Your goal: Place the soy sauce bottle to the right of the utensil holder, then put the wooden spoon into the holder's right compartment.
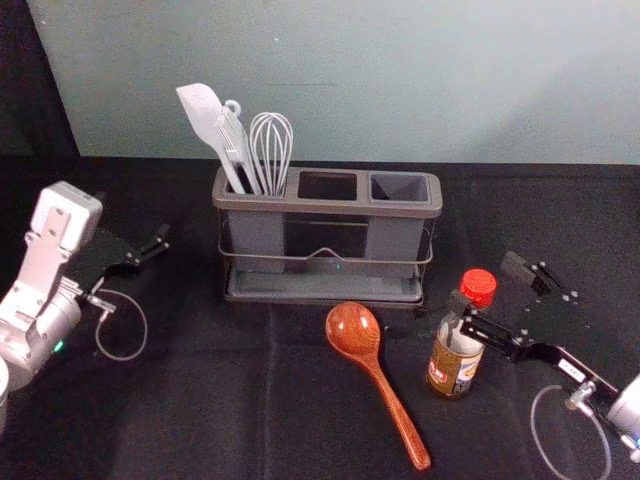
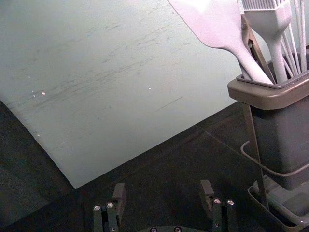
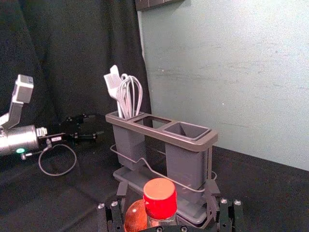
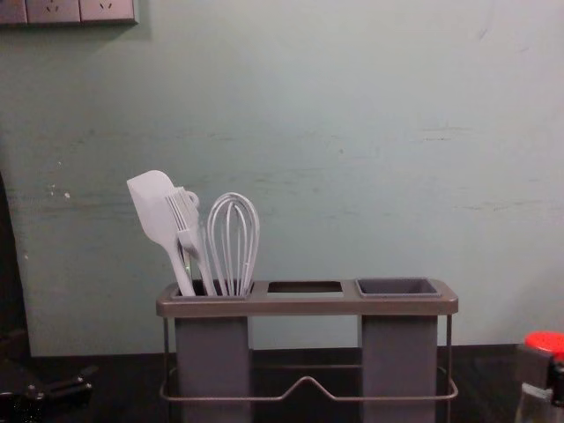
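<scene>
The right gripper (image 1: 492, 288) is open around the upper part of the soy sauce bottle (image 1: 455, 360), which stands upright right of the wooden spoon (image 1: 352, 332). In the right wrist view the red cap (image 3: 160, 198) sits between the spread fingers of the right gripper (image 3: 166, 191); contact is unclear. The spoon lies in front of the utensil holder (image 1: 328, 205), bowl toward it. White utensils (image 4: 187, 238) fill the holder's left compartment; its right compartment (image 4: 398, 287) holds nothing. The left gripper (image 1: 150, 247) hangs left of the holder; the left wrist view shows the left gripper (image 2: 162, 191) open.
Behind the holder rises a pale wall (image 1: 350, 80). Black cloth (image 1: 220, 400) covers the table. A looped cable (image 1: 600, 440) hangs beneath the right arm, and another (image 1: 145, 325) beside the left one. Wall sockets (image 4: 66, 11) are mounted at the upper left.
</scene>
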You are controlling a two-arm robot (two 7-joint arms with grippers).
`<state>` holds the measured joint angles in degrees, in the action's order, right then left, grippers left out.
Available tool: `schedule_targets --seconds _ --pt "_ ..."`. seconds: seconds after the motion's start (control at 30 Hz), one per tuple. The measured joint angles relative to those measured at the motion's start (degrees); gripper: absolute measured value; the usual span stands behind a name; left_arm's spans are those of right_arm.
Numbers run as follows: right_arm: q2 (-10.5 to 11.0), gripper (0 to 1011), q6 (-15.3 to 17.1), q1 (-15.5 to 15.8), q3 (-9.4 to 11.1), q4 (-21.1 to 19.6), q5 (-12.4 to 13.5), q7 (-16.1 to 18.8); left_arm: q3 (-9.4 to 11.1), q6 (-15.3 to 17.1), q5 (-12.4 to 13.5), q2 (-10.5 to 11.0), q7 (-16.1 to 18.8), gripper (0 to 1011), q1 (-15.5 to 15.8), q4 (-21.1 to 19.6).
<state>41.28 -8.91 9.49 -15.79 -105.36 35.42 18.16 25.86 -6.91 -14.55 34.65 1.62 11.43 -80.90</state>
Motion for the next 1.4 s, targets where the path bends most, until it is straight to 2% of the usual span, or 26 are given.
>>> schedule_targets --seconds 0.37,0.6,0.73,0.77,0.93,1.1,1.27,1.4 --pt "-2.4 998 1.6 -2.3 -0.8 1.7 -2.5 1.2 0.0 0.0 0.0 0.0 0.0 1005 0.0 0.0" --pt "-3.4 862 1.7 -2.2 -0.5 1.8 -3.9 1.7 0.0 0.0 0.0 0.0 0.0 1005 0.0 0.0" --pt "-3.7 734 2.1 -1.9 0.0 1.7 -4.4 2.0 0.0 0.0 0.0 0.0 0.0 1005 0.0 0.0" --pt "-3.8 734 2.2 -1.8 0.1 1.6 -4.5 2.0 0.0 0.0 0.0 0.0 0.0 1005 0.0 0.0" --pt "-4.0 536 2.7 -1.4 0.8 1.3 -4.9 2.2 0.0 0.0 0.0 0.0 0.0 1005 0.0 0.0" --pt "-4.3 399 3.2 -0.8 1.7 0.7 -5.3 2.7 0.0 0.0 0.0 0.0 0.0 1005 0.0 0.0" --pt "-4.3 392 3.7 -0.2 2.9 -0.6 -5.3 3.0 0.0 0.0 0.0 0.0 0.0 1005 0.0 0.0" --pt "-3.9 392 3.9 0.7 5.1 -2.6 -4.9 3.2 0.0 0.0 0.0 0.0 0.0 1005 0.0 0.0"
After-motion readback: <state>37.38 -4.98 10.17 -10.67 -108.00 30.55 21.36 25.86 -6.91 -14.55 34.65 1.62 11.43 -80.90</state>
